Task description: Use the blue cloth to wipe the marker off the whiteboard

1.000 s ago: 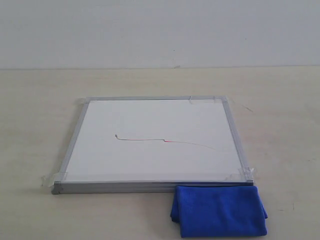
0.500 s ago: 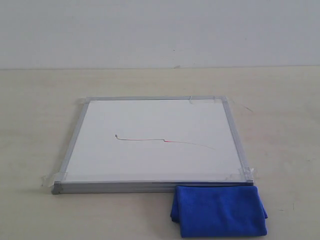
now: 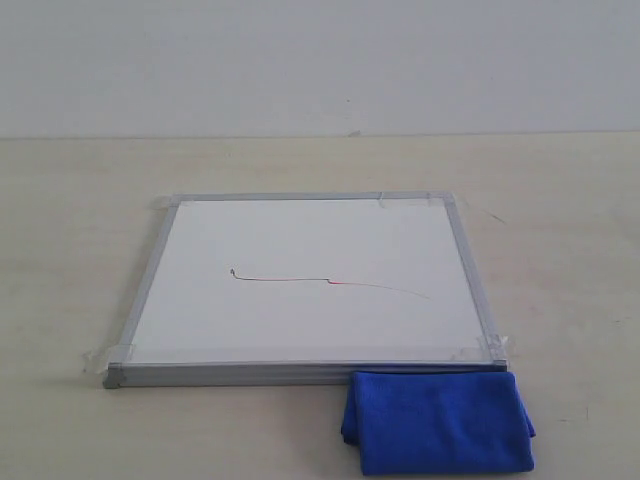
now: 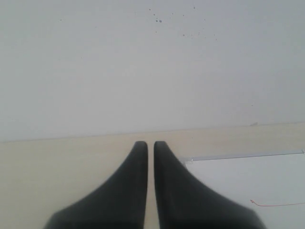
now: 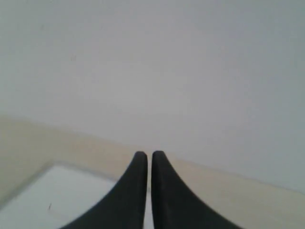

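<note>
In the left wrist view the whiteboard [image 4: 248, 181] is cut off by the picture's edges, and the left gripper [image 4: 150, 144] covers part of it. The marker line [image 4: 274, 205] runs out of frame. The right wrist view is blurred: the right gripper [image 5: 149, 153] hides part of the whiteboard, and a dark speck [image 5: 49, 206] on it is too small to identify.
</note>
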Controlling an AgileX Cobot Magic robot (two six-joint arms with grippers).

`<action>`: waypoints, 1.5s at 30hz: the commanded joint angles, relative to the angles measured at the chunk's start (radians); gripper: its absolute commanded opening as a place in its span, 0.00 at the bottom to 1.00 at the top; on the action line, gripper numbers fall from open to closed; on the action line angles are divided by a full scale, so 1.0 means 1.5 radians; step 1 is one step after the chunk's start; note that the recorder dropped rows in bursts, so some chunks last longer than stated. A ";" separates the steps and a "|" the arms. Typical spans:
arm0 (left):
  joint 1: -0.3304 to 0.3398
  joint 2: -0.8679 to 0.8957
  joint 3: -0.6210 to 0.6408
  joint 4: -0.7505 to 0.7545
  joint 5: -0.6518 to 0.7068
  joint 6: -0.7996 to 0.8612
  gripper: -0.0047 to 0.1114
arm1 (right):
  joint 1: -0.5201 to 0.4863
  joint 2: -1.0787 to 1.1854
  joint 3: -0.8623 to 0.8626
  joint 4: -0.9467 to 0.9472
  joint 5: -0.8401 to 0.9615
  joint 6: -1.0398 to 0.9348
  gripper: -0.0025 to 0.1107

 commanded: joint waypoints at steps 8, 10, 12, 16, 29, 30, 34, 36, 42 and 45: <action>-0.001 0.002 -0.002 -0.004 -0.001 -0.004 0.08 | 0.153 0.395 -0.071 0.041 0.275 -0.363 0.03; -0.001 0.002 -0.002 -0.004 -0.001 -0.004 0.08 | 0.157 0.442 -0.071 0.041 0.285 -0.374 0.05; -0.001 0.002 -0.002 -0.004 -0.001 -0.004 0.08 | 0.161 0.483 -0.071 0.042 0.291 -0.376 0.14; -0.001 0.002 -0.002 -0.004 -0.001 -0.004 0.08 | 0.163 0.557 -0.069 0.068 0.290 -0.395 0.53; -0.001 0.002 -0.002 -0.004 -0.001 -0.004 0.08 | 0.191 0.706 -0.010 0.081 0.165 -0.657 0.61; -0.001 0.002 -0.002 -0.004 -0.001 -0.004 0.08 | 0.191 0.710 0.004 0.081 0.137 -0.666 0.61; -0.001 0.002 -0.002 -0.004 -0.001 -0.004 0.08 | 0.191 0.725 0.045 0.080 0.070 -0.701 0.63; -0.001 0.002 -0.002 -0.004 -0.001 -0.004 0.08 | 0.191 0.729 0.056 0.080 0.058 -0.711 0.68; -0.001 0.002 -0.002 -0.004 -0.001 -0.004 0.08 | 0.191 0.746 0.079 0.080 0.017 -0.712 0.70; -0.001 0.002 -0.002 -0.004 -0.001 -0.004 0.08 | 0.191 0.754 0.079 0.080 -0.007 -0.712 0.70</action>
